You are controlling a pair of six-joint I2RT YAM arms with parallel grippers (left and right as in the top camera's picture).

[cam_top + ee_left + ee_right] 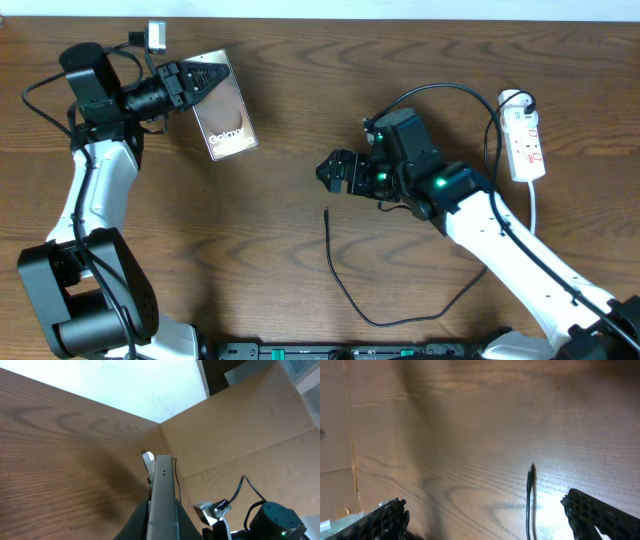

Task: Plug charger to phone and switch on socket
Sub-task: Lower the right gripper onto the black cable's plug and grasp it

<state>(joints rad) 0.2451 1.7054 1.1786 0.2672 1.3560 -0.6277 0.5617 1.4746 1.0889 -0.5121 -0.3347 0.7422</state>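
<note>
Two spread right fingers frame the charger, untouched.

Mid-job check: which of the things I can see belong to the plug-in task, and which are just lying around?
Job: phone, held in the left hand; charger cable, tip near the open right hand; white power strip.
Lying about: cardboard beyond the table.

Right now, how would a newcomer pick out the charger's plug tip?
On the wooden table, look below the right gripper near the middle. A thin black cable loops up there, and its free end is the plug tip. The cord of the power strip, far right, is white and thicker.
</note>
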